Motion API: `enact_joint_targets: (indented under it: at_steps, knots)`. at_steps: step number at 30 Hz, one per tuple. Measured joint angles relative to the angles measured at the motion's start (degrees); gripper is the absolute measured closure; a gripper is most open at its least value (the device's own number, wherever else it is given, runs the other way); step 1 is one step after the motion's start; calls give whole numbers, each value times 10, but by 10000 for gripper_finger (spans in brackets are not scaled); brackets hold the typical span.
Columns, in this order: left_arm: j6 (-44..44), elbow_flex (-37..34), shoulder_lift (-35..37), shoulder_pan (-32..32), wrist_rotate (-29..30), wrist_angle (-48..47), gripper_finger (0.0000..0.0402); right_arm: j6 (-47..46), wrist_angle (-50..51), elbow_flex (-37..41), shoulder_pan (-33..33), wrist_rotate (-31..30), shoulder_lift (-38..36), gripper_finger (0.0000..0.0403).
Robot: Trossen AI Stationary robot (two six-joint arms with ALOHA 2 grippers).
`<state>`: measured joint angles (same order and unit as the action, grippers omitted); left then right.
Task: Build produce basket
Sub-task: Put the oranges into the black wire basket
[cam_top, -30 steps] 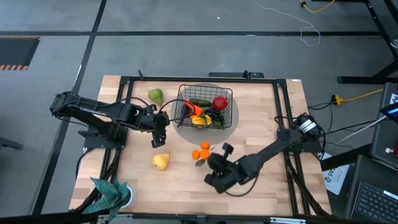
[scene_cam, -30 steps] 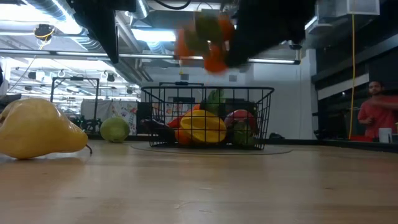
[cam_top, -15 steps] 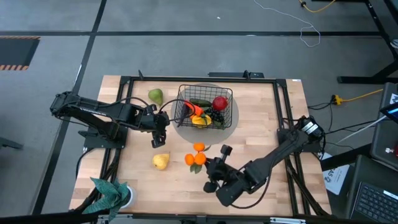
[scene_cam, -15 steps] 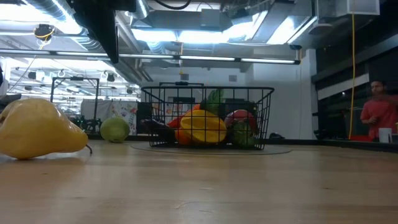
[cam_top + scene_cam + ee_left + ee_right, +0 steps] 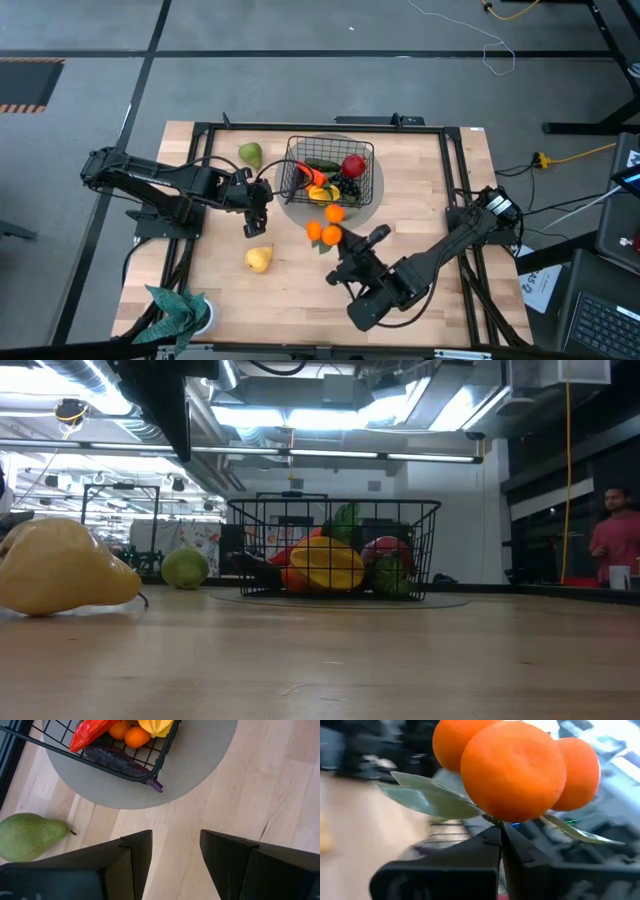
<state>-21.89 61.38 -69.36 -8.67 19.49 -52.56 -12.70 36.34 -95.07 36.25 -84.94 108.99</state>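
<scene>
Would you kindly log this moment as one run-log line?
right gripper: shut on orange cluster, near basket | left gripper: open, waiting beside basket | yellow pear, green pear: on table

Looking past a pale wooden table [image 5: 420, 190] onto grey floor [image 5: 300, 85] crossed by dark seams. Trailing across it, a white cable [image 5: 495, 48]. Glowing overhead, bright ceiling lights [image 5: 300, 415]. Standing far off, a person [image 5: 615, 550].
</scene>
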Motion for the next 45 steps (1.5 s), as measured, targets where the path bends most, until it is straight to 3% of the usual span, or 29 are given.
enact_joint_targets:
  at_steps: [2, 9, 17, 26, 30, 35, 45]
  knots:
    - [0, 0, 0, 0, 0, 0, 247, 28, 0, 0, 0, -45, 0, 403]
    - [0, 0, 0, 0, 0, 0, 247, 69, 26, 0, -17, -50, -37, 403]
    - [0, 0, 0, 0, 0, 0, 247, -15, 150, 0, -57, -48, -115, 403]
    - [0, 0, 0, 0, 0, 0, 247, -263, 388, 0, -148, 129, -162, 403]
    - [0, 0, 0, 0, 0, 0, 247, -347, 426, 0, -193, 215, -159, 403]
    - [0, 0, 0, 0, 0, 0, 247, -307, 423, 0, -226, 282, -150, 403]
    - [0, 0, 0, 0, 0, 0, 247, -291, 411, 0, -263, 281, -150, 403]
